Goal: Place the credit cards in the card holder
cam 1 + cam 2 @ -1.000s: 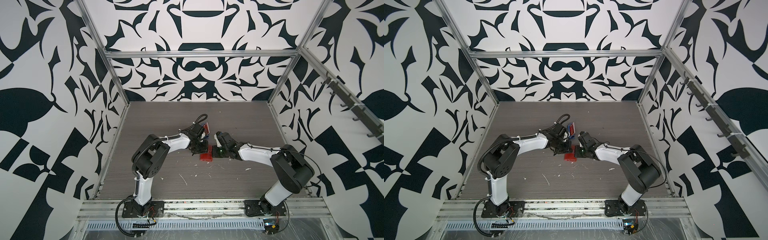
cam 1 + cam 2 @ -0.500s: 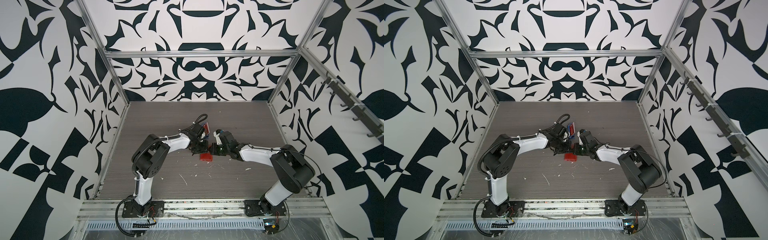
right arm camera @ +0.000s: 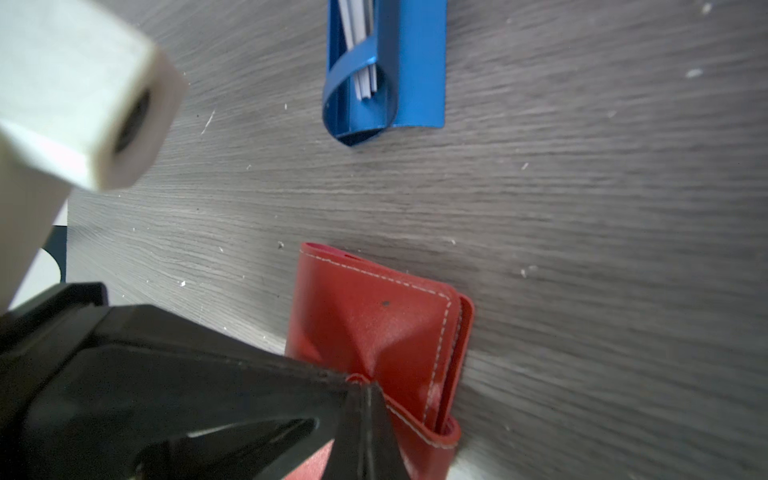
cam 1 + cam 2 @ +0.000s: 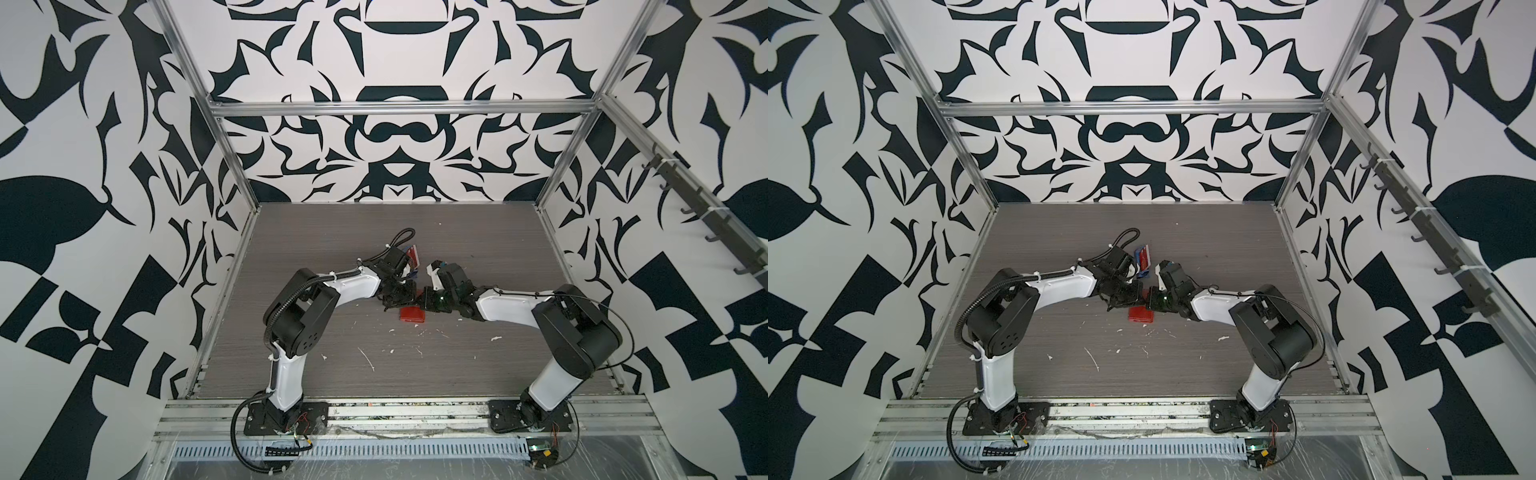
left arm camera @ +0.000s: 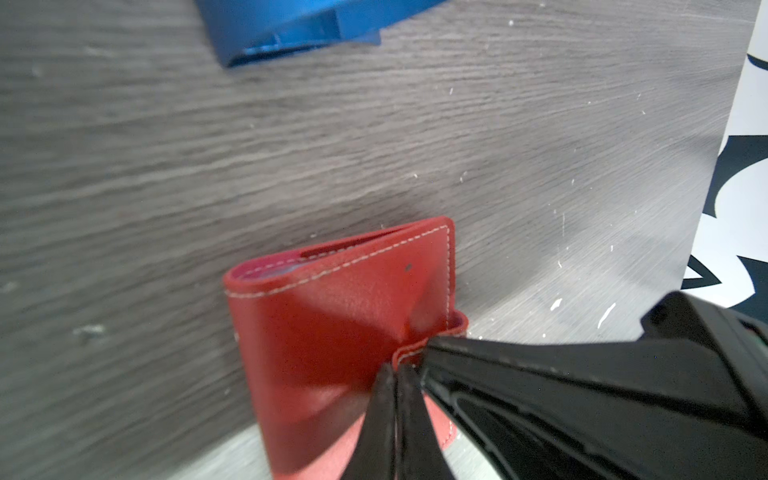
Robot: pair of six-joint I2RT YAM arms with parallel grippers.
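Note:
The red card holder (image 4: 411, 314) (image 4: 1140, 314) lies closed near the middle of the table. Its stitched cover (image 5: 332, 316) (image 3: 365, 316) is drawn up into a peak at the snap tab. My left gripper (image 5: 395, 370) (image 4: 405, 297) is shut there, pinching the red leather. My right gripper (image 3: 361, 388) (image 4: 426, 300) is shut on the tab's end, tip to tip with the left. Behind them the credit cards (image 3: 363, 62) (image 4: 413, 259) stand in a blue rack (image 3: 415, 75) (image 5: 291, 25), showing white edges.
White scraps (image 4: 368, 358) litter the grey wood-grain table in front of the card holder. Patterned walls with metal frame posts enclose the table on three sides. Both arms stretch inward from bases at the front rail.
The right wrist has edged slightly toward the left gripper. The card holder stays where it was and both grippers remain shut at the tab.

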